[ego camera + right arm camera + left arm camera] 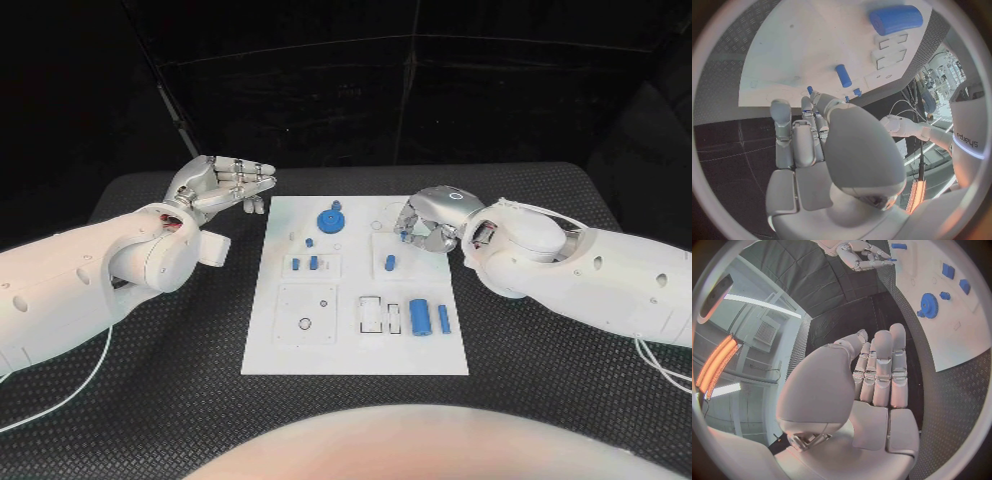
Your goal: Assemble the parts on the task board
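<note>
Nearest us on the board (289, 360) lie a thick blue cylinder (420, 316) and a thin one (443, 318). Beyond them our right hand (421, 224) hovers over the board's right side, fingers curled; whether it holds anything we cannot tell. Farthest, our left hand (219, 184) is released, fingers straight, just off the board's far left corner, near the gear (332, 218).

Head view is dim around a bright board (353, 340); the dark table (548, 340) swallows shadows. Wrist views bend straight edges (fisheye), with orange strip lights (717, 365) glowing at the rim.
</note>
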`<state>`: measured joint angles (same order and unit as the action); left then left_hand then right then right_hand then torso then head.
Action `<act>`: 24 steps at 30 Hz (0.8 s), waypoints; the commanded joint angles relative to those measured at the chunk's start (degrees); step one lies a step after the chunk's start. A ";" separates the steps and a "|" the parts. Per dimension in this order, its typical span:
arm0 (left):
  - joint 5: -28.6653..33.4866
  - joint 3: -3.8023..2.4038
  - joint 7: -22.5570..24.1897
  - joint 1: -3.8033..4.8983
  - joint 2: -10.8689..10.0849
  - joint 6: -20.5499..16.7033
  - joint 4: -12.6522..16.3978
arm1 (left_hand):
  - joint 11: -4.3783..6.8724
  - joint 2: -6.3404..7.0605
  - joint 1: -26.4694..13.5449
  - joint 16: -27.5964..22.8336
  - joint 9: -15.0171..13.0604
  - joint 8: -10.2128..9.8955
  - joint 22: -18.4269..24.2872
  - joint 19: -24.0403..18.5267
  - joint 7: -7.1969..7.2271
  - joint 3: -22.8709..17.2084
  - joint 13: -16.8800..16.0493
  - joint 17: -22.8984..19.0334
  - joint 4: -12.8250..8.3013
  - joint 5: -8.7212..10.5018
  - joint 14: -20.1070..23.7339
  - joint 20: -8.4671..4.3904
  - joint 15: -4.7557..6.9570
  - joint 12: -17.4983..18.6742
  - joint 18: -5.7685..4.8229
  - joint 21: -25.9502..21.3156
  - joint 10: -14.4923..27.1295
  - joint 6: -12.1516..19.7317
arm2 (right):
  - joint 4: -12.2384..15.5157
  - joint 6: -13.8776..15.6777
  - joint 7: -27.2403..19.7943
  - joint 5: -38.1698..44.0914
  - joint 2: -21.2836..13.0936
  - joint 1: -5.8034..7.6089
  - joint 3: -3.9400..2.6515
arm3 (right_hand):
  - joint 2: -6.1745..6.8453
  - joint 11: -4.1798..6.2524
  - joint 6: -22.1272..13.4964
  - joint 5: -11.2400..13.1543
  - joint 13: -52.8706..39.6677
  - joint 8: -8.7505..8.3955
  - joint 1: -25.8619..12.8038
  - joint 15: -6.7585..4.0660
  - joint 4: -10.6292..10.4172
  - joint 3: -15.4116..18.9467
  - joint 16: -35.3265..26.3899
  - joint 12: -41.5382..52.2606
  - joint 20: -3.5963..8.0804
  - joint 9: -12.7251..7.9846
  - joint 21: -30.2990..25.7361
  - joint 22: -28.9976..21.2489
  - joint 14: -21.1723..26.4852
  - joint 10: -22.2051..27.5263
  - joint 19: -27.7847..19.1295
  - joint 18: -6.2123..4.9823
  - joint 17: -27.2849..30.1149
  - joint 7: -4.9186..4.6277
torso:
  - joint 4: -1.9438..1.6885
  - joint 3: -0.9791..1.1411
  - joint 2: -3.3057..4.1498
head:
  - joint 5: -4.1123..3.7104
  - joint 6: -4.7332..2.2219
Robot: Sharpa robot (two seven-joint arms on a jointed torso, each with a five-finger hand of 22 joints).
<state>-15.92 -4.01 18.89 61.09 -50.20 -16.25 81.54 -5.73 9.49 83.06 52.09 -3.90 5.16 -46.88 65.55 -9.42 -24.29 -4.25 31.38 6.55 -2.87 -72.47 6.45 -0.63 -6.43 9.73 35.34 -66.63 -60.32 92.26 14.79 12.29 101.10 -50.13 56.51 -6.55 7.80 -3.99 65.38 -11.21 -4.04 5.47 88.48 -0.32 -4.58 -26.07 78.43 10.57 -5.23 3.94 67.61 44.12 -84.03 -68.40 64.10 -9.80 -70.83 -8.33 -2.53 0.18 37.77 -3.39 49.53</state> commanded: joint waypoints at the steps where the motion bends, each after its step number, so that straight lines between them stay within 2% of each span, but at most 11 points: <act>1: 0.39 -0.07 0.80 0.05 -0.04 0.02 0.03 | -0.08 0.16 0.54 -0.23 0.06 -0.02 0.11 -0.13 -0.41 0.07 0.09 -0.11 -0.39 0.05 0.32 0.03 -0.09 -0.01 0.72 -0.33 0.50 -0.04 | 1.81 2.70 -0.64 -1.39 -0.44 0.10 -0.49 | 0.01 -0.25 0.45 0.24 0.01 -0.14 -0.50 -0.18 0.02 -0.30 0.20 -0.27 -0.25 0.07 0.29 0.08 -2.62 -0.34 0.06 1.11 -0.08 -0.03 | -0.02 -0.02 -0.01 | 0.18 -0.07; 8: 0.39 -0.07 0.83 0.05 0.17 0.09 0.03 | -0.13 0.17 0.53 -0.27 0.08 -0.08 0.14 -0.13 -0.47 0.06 0.11 -0.17 -0.45 0.05 0.33 0.04 -0.13 0.02 0.71 -0.39 0.63 0.05 | 6.01 3.49 -1.61 -3.15 0.78 0.10 -0.97 | 0.02 -0.25 0.46 0.28 0.00 -0.14 -0.56 -0.18 0.07 -0.33 0.29 -0.27 -0.26 0.07 0.34 0.18 -2.65 -0.35 0.10 1.12 -0.24 -0.03 | -0.17 -0.04 0.03 | 1.04 -0.10; 14: 0.39 -0.07 0.83 0.05 0.47 0.11 0.06 | -0.13 0.17 0.53 -0.27 0.08 -0.08 0.14 -0.13 -0.47 0.06 0.11 -0.17 -0.45 0.05 0.33 0.04 -0.13 0.02 0.71 -0.39 0.63 0.05 | 6.85 3.86 -2.80 -4.51 3.32 0.08 -1.01 | -0.03 -0.26 0.44 0.26 0.01 -0.17 -0.63 -0.18 0.14 -0.43 0.30 -0.32 -0.26 0.06 0.31 0.10 -2.65 -0.32 0.05 1.11 -0.22 -0.05 | -0.19 -0.11 0.09 | 2.26 0.14; 17: 0.39 -0.07 0.85 0.05 0.72 0.14 0.10 | -0.16 0.19 0.53 -0.30 0.08 -0.10 0.16 -0.13 -0.50 0.06 0.12 -0.20 -0.48 0.05 0.34 0.05 -0.15 0.04 0.70 -0.42 0.71 0.08 | 6.80 3.96 -3.54 -5.18 4.92 0.07 -1.00 | -0.04 -0.27 0.41 0.24 0.02 -0.20 -0.68 -0.18 0.20 -0.48 0.31 -0.35 -0.26 0.06 0.28 0.03 -2.66 -0.28 0.01 1.09 -0.23 -0.07 | -0.19 -0.19 0.11 | 3.28 0.39; 19: 0.39 -0.07 0.86 0.05 0.88 0.16 0.11 | -0.16 0.19 0.53 -0.30 0.08 -0.10 0.16 -0.13 -0.50 0.06 0.12 -0.20 -0.48 0.05 0.34 0.05 -0.15 0.04 0.70 -0.42 0.72 0.08 | 6.57 3.92 -4.01 -5.56 5.92 0.01 -0.97 | -0.05 -0.28 0.40 0.23 0.02 -0.22 -0.71 -0.18 0.22 -0.49 0.32 -0.36 -0.26 0.05 0.26 -0.01 -2.66 -0.27 -0.02 1.08 -0.24 -0.08 | -0.15 -0.17 0.12 | 4.07 0.47; 24: 0.39 -0.08 0.85 0.06 1.17 0.14 0.08 | -0.16 0.19 0.53 -0.30 0.08 -0.10 0.16 -0.13 -0.50 0.06 0.12 -0.20 -0.48 0.05 0.34 0.05 -0.15 0.04 0.70 -0.42 0.72 0.08 | 5.77 3.76 -4.95 -6.09 7.92 -1.08 -0.89 | -0.06 -0.31 0.33 0.18 0.03 -0.28 -0.81 -0.16 0.32 -0.57 0.30 -0.43 -0.27 0.04 0.25 -0.06 -2.65 -0.20 -0.05 1.08 -0.19 -0.12 | -0.11 -0.17 0.06 | 6.06 0.47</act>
<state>-15.84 -4.01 18.89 61.07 -49.14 -16.23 81.55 -5.93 9.49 83.06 52.09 -3.91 5.15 -46.77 65.55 -9.42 -24.12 -4.20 31.26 6.38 -2.88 -72.39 6.45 -0.72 -6.43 9.72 35.12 -66.43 -60.32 98.14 17.70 9.23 96.31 -42.36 55.56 -7.44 7.74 -4.20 65.36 -11.20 -4.02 5.43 88.42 -0.31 -4.27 -26.36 78.43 10.34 -5.23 3.96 67.61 44.15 -84.03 -68.60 64.10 -9.79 -71.00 -8.31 -2.70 0.02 37.86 2.01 49.99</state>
